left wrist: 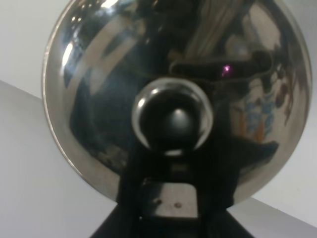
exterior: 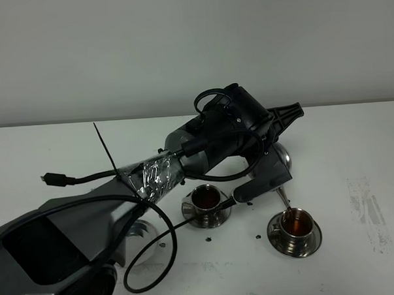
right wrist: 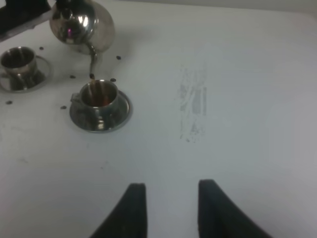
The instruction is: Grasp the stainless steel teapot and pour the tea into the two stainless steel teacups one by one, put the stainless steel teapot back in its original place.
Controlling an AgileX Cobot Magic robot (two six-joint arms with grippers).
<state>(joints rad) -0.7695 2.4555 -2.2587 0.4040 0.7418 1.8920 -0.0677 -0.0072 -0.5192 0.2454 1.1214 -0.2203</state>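
My left gripper (exterior: 269, 176) is shut on the stainless steel teapot (exterior: 280, 155) and holds it tilted, spout down, over the right teacup (exterior: 295, 223). A thin stream of tea runs from the spout into that cup. The left teacup (exterior: 206, 199) on its saucer holds tea. In the left wrist view the teapot's lid and knob (left wrist: 171, 121) fill the frame above the gripper (left wrist: 168, 203). The right wrist view shows the teapot (right wrist: 81, 25), both teacups (right wrist: 99, 96) (right wrist: 19, 62), and my right gripper (right wrist: 171, 210) open and empty over bare table. The empty round saucer (exterior: 148, 249) shows partly under my left arm.
Small dark tea drops (exterior: 256, 236) dot the table around the cups; they also show in the right wrist view (right wrist: 119, 58). A faint grey scuff (exterior: 366, 205) marks the white table to the right. A black cable (exterior: 61, 178) loops off the left arm.
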